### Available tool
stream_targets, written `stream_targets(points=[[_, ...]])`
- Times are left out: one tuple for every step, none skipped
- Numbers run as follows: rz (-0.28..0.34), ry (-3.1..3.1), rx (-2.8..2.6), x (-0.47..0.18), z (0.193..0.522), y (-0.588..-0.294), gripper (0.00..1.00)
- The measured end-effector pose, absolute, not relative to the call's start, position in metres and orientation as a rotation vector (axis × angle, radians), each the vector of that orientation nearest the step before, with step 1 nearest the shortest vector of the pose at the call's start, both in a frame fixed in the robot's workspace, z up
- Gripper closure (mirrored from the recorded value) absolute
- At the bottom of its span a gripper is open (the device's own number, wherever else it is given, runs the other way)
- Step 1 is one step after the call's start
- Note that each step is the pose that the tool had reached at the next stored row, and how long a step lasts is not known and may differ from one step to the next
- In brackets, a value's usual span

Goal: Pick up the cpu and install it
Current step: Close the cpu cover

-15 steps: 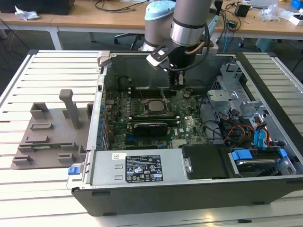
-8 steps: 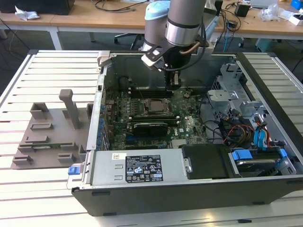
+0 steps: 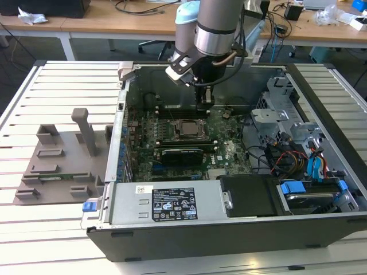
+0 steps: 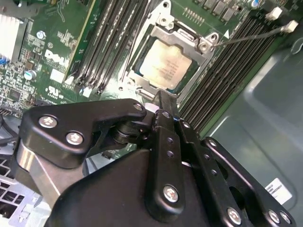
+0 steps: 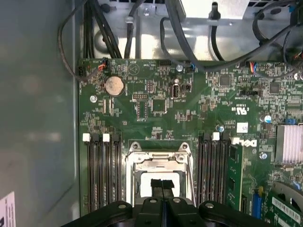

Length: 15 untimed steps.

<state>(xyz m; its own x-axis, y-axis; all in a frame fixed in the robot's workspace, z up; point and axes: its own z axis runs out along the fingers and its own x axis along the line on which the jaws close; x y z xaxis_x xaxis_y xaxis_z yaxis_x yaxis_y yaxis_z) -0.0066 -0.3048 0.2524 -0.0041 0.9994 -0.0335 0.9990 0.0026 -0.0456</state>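
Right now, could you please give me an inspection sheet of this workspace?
Surface: slatted table, carrying an open computer case.
Job's things: cpu lies in its socket on the motherboard.
Clutter: grey fixture tray on the table, at the exterior view's left of the case.
Claw: the claw is shut, holding nothing, low over the socket.
Cables: black cables beyond the board's edge; coloured leads by the drive bays.
Surroundings: desks behind the table.

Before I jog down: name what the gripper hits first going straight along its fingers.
Probably the cpu seated in the socket frame; the gripper points at it in the first wrist view. Depth unclear, possibly the frame's edge.
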Motion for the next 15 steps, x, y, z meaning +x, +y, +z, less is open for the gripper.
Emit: stream_targets(points=[[0.087,-2.218,-2.211,-0.008,0.252,-0.305,0.89],[0.087,-2.218,-2.211,-0.009,0.252,-0.305,0.89],[0.087,-2.218,-2.211,-0.010,0.251,-0.305,0.89],[0.087,-2.218,-2.211,-0.012,0.250,-0.305,0.89],[0.087,-2.218,-2.211,-0.013,0.247,-0.305,0.89],[0.087,-2.218,-2.211,-0.015,0.244,-0.305,0.89],[0.087,-2.218,-2.211,-0.017,0.242,-0.305,0.89],[0.087,-2.218,-2.211,-0.019,0.240,-0.305,0.89],[0.087,-2.218,-2.211,-0.021,0.238,-0.305,0.89],[0.087,-2.218,-2.211,-0.024,0.236,-0.305,0.89],[0.087,-2.218,-2.211,-0.026,0.234,-0.305,0.89],[0.087,-2.218,-2.211,-0.028,0.232,-0.305,0.89],[0.087,-2.218,-2.211,-0.029,0.231,-0.305,0.89],[0.087,-2.218,-2.211,-0.030,0.230,-0.305,0.89],[0.087,-2.218,-2.211,-0.031,0.229,-0.305,0.89]])
